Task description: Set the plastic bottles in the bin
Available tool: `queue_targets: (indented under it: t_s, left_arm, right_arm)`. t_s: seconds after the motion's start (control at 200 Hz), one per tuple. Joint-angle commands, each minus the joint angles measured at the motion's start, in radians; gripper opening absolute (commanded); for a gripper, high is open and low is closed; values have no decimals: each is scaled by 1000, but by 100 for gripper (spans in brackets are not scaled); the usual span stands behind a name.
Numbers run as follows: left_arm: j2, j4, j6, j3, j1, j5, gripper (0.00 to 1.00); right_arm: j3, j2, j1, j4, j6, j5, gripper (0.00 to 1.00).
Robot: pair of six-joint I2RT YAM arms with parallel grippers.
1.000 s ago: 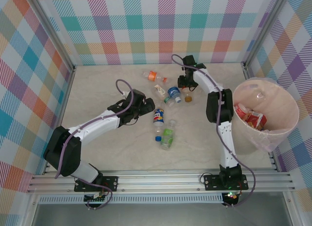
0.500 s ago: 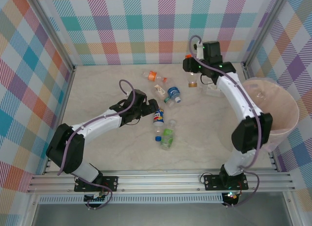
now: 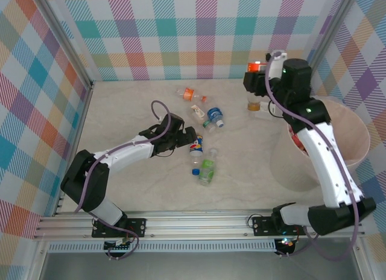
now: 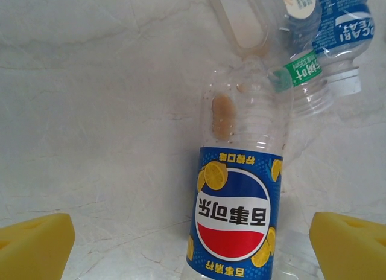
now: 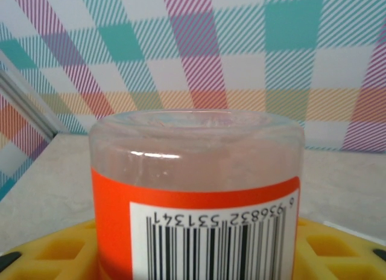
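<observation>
Plastic bottles [image 3: 207, 170] lie clustered mid-worktop [image 3: 132, 111]. A Pepsi bottle [image 4: 235, 219] rests untouched between the left end effector's [image 3: 187, 137] wide-spread yellow pads [image 4: 33, 244], its cap end cut off. Up beside the bin [image 3: 360, 148], the right end effector [image 3: 254, 84] clamps an orange-labelled bottle [image 5: 196, 189], its lower part out of frame. That arm hides most of the bin's contents.

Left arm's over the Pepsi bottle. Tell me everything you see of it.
The Pepsi bottle is clear plastic with a blue label showing the red, white and blue emblem and lemons. A little brownish liquid sits inside. It lies on its side on the marbled table, between the jaws of the open left gripper, neither touching it; other bottles crowd its base end.
</observation>
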Motion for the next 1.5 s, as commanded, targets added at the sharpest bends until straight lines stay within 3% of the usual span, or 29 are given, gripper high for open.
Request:
queue_targets:
  t_s: [0.0, 0.115, 0.345, 0.405, 0.56, 0.635, 0.825, 1.14, 1.24, 1.34, 1.495]
  left_arm:
    - [21, -30, -12, 39, -17, 5, 100]
    - [40, -30, -23, 51, -23, 17, 100]
    - [41, -48, -74, 0, -27, 62, 100]
    - [48, -48, -88, -8, -27, 87, 100]
    - [79, -50, -90, 17, -28, 116, 100]
    - [92, -66, -87, 34, -28, 109, 100]
    - [108, -92, -84, 60, -27, 101, 100]
    - [100, -132, -87, 74, -28, 76, 100]
    - [95, -142, -88, 72, -28, 70, 100]
    - [101, -149, -89, 72, -30, 71, 100]
    - [101, -148, -100, 63, -31, 68, 100]
  right_arm:
    - [24, -48, -6, -91, -41, 147, 48]
    - [56, -81, -64, -197, -57, 251, 48]
    - [139, -111, -255, -360, -57, 258, 48]
    - [157, -115, -290, -387, -79, 328, 48]
    - [87, -160, -382, -368, -195, 646, 49]
    - [5, -213, -444, -308, -277, 704, 48]
    - [-212, -331, -495, -123, -474, 692, 46]
    - [-370, -355, -608, -42, -519, 667, 52]
    - [-393, -354, -632, -30, -528, 628, 56]
    - [-402, -357, -639, -35, -520, 621, 67]
    - [-346, -340, -639, -135, -466, 579, 78]
